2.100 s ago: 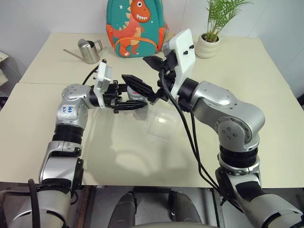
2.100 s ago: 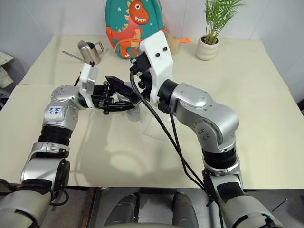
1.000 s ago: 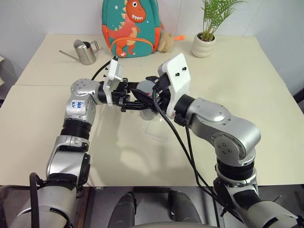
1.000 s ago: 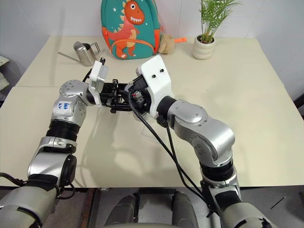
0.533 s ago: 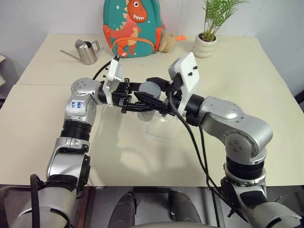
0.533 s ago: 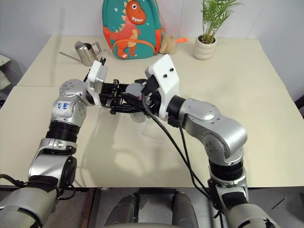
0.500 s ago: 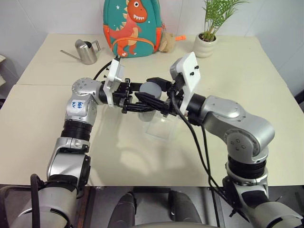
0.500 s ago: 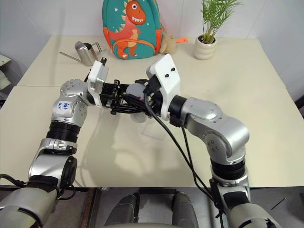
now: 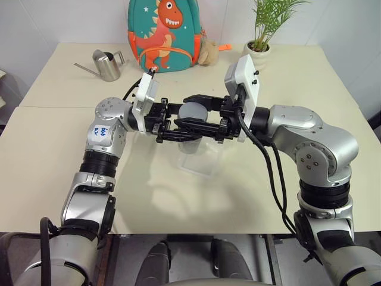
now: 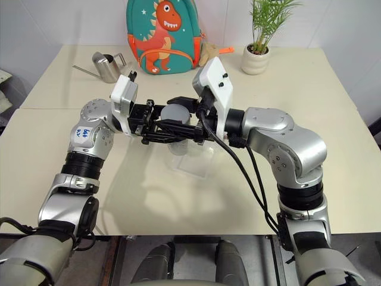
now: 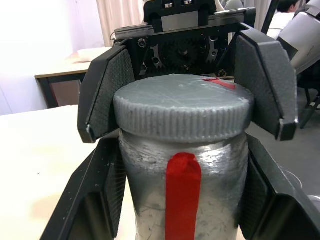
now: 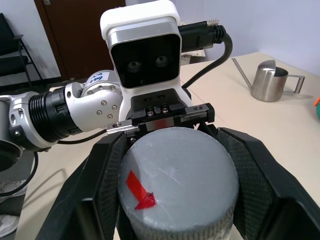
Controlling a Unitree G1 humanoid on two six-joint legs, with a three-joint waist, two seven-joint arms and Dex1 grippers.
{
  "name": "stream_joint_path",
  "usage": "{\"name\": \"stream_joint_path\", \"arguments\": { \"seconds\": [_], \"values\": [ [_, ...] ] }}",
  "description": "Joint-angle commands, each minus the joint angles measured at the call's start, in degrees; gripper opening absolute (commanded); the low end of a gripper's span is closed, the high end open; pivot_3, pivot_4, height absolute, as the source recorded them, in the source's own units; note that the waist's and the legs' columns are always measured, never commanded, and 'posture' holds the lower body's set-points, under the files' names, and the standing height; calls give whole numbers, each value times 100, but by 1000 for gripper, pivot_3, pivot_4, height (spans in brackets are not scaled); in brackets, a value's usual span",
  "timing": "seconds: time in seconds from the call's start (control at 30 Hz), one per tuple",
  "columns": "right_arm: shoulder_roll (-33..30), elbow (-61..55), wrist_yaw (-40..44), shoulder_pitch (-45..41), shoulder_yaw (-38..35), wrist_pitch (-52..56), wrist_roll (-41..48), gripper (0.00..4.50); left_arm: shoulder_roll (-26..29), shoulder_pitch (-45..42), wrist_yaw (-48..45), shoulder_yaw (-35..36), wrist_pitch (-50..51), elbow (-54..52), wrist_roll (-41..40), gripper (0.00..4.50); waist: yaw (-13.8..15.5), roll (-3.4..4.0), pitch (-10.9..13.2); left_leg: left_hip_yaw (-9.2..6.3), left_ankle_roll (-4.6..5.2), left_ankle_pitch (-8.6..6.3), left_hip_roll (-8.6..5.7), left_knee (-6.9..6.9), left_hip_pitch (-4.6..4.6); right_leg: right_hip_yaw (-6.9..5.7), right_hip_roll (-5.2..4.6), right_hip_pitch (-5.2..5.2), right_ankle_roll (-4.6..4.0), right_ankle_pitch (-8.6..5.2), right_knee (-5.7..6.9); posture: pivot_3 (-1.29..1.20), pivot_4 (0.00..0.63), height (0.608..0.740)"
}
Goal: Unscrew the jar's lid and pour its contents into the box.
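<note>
**Lid-unscrewing step, jar held in mid-air**

Left gripper (image 9: 178, 127) fingers clamped on small silver-grey cylindrical jar (image 11: 182, 192), held above shallow transparent plastic box (image 9: 199, 162) on the surface. Right gripper (image 9: 199, 113) fingers clamped on ribbed grey-silver lid (image 12: 177, 182). Next, likely: twist lid, lift clear.

The jar (image 9: 191, 134) hangs above the box (image 9: 202, 159) — backpack (image 9: 165, 34) and watering can (image 9: 108, 64) behind.

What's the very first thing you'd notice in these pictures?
Two shiny robot arms meet in the middle of the table, and the left hand grips a small jar while the right hand pinches its grey lid. A clear box lies on the table right under them. At the back stands a bright green dinosaur backpack.
</note>
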Motion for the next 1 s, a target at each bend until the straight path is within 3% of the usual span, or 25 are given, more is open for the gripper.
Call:
{"name": "stream_joint_path", "arguments": {
  "seconds": [0.03,0.37,0.53,0.57,1.0],
  "values": [
    [335,-557,989,-305,160,-143,1170,2569,122,0,-92,75,16,381,152,2421,1,0,0,0,0,0,0,0,0,0,0,0,0,0,0,0,150,740],
    [229,-432,1065,-247,262,-218,885,2569,56,81,-102,63,-2,200,3,2421,0,0,0,0,0,0,0,0,0,0,0,0,0,0,0,0,150,740],
    [200,-380,1071,-203,319,-320,691,4348,16,158,-54,91,116,4,-163,2420,-2,0,0,0,0,0,0,1,0,0,0,0,0,0,1,0,150,740],
    [199,-375,1080,-203,316,-329,671,4484,12,171,-47,89,133,-22,-176,2420,-2,0,0,0,0,0,0,1,0,0,0,0,0,0,0,0,150,740],
    [83,-147,947,-282,373,-668,325,4500,16,344,-122,160,231,-382,-372,2420,-2,0,0,0,0,0,0,3,0,0,0,0,0,0,2,0,150,740]
  ]
}}
